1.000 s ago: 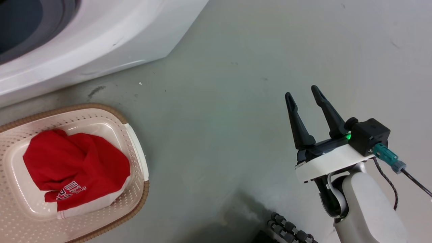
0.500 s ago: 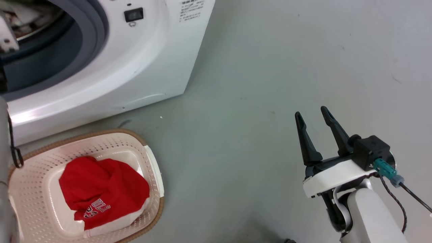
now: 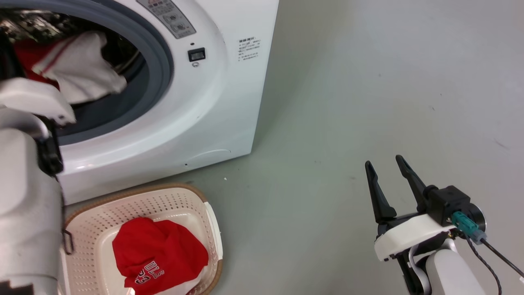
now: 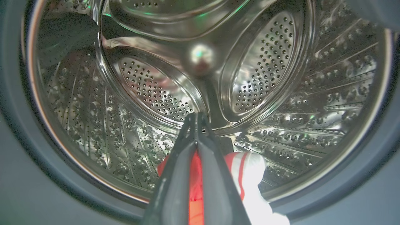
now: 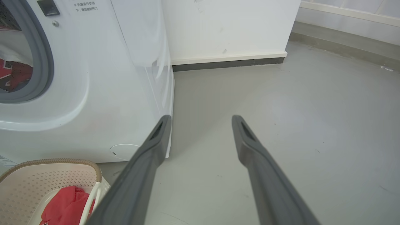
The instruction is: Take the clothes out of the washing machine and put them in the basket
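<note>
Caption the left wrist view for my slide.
Inside the washing machine, the left gripper pinches the red-and-white clothes.

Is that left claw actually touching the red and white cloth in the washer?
Touching. In the left wrist view the left gripper is shut, with the clothes pinched in it.

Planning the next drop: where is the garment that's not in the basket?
Head view, upper left: the garment hangs in the washing machine's porthole, pinched by the shut left gripper near the drum's front lip.

Bright, even light; glare on drum (image 4: 281, 103).
</note>
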